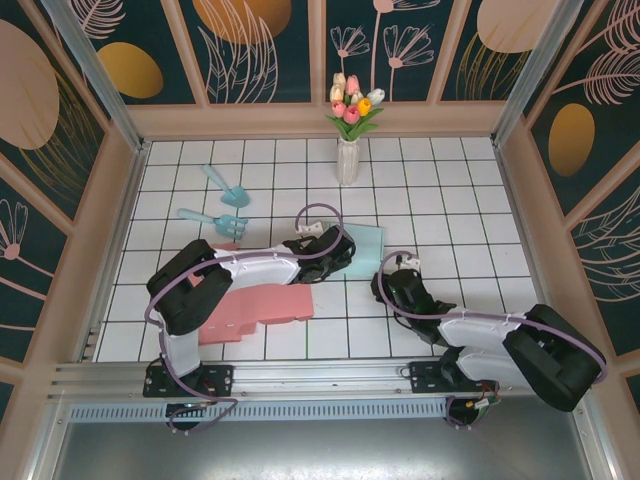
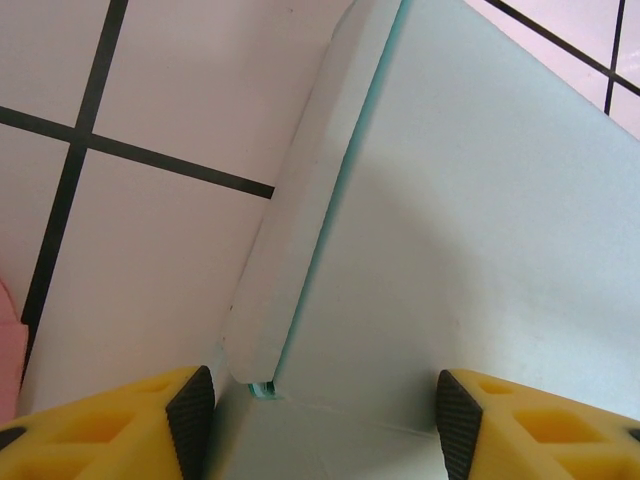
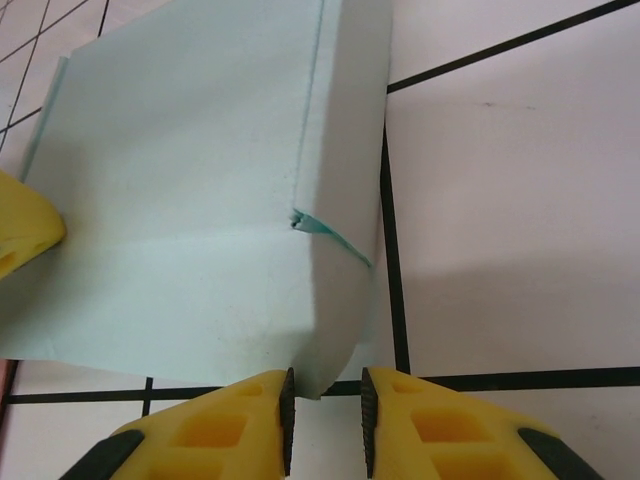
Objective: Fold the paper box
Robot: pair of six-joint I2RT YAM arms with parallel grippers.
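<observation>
Mint paper box (image 1: 366,240), pink sheet (image 1: 262,308), white table (image 1: 460,190) gridded black.

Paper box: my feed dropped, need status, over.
Left gripper open, straddling the paper box flap edge. Right gripper narrow at its corner, grip unclear. Pink sheet lies aside, nothing blocking.

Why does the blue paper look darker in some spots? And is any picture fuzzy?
Left wrist view: a soft grey shadow lies across the middle of the paper box, next to its raised flap. Right wrist view: the box's folded edge is shaded near the bottom. Top view: light is even, no glare, and everything looks sharp.
</observation>
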